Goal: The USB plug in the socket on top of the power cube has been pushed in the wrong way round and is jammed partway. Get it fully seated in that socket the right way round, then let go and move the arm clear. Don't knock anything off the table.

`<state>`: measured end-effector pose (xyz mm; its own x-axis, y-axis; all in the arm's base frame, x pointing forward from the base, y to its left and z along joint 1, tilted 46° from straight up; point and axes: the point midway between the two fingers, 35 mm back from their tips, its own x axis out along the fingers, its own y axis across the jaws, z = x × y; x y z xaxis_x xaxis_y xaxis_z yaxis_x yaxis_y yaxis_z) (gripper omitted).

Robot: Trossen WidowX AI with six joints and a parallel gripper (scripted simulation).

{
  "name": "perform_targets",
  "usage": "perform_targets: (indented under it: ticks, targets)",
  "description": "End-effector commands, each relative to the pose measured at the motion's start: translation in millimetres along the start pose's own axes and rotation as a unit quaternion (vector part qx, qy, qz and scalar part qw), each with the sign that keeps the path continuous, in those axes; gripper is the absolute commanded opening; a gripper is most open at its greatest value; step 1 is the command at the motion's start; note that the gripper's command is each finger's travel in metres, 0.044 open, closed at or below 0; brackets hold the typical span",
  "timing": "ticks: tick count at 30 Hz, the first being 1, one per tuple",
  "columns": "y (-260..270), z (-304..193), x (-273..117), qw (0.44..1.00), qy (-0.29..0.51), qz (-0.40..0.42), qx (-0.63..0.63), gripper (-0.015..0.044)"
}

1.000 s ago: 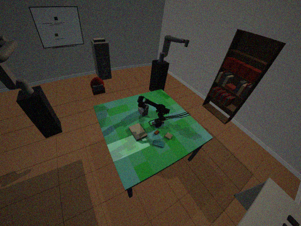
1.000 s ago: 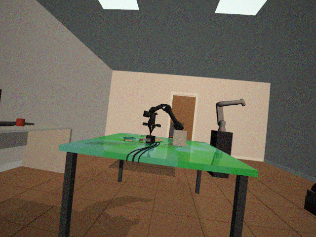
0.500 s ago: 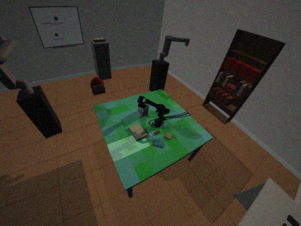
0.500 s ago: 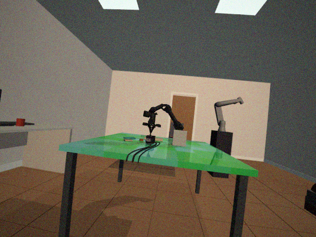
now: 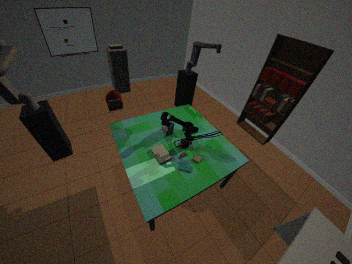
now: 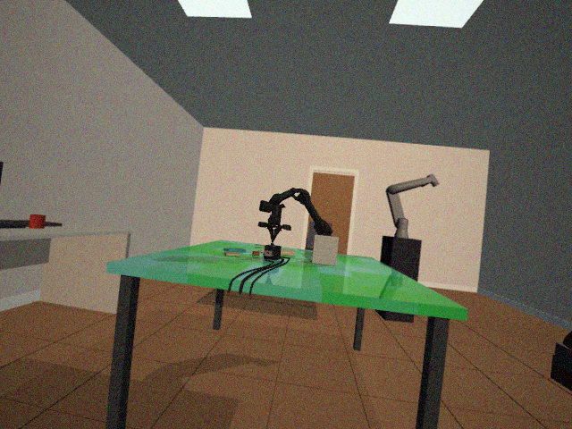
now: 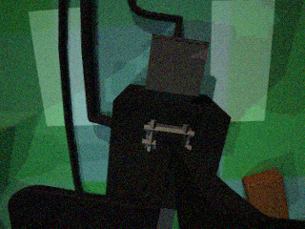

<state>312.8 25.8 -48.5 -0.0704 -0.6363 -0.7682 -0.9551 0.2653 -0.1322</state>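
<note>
The hand [image 6: 273, 240] points straight down over the power cube [image 6: 273, 251] on the green bench [image 6: 323, 281], its fingers clamped on the plug [image 7: 168, 135], which sits at the socket on the cube's top face. Whether the plug is already turned the right way is too small to tell. To do this step well, keep the wrist vertical, press straight along the socket's axis without sideways drag that would shift the cube or its cables [image 6: 258, 272], and avoid the orange block [image 7: 267, 193] nearby.

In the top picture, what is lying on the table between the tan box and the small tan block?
In the top view, a small orange piece lies between the tan box and the small tan block; a blue-grey flat thing lies just nearer.
</note>
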Motion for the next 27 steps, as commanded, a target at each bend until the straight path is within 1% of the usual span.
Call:
perform_targets:
  ticks: [1, 2, 5, 6, 27]
  targets:
    - [0.1, -1.2, 2.5, 1.000, 0.003, 0.001, -0.002, 0.0000]
    - [0.1, -1.2, 2.5, 1.000, 0.003, 0.001, -0.002, 0.0000]
    - [0.0, 0.0, 0.0, 1.000, 0.000, 0.000, 0.000, 0.0079]
    - [0.0, 0.0, 0.0, 1.000, 0.000, 0.000, 0.000, 0.0095]
    - [0.0, 0.2, -2.9, 1.000, 0.000, 0.000, 0.000, 0.0095]
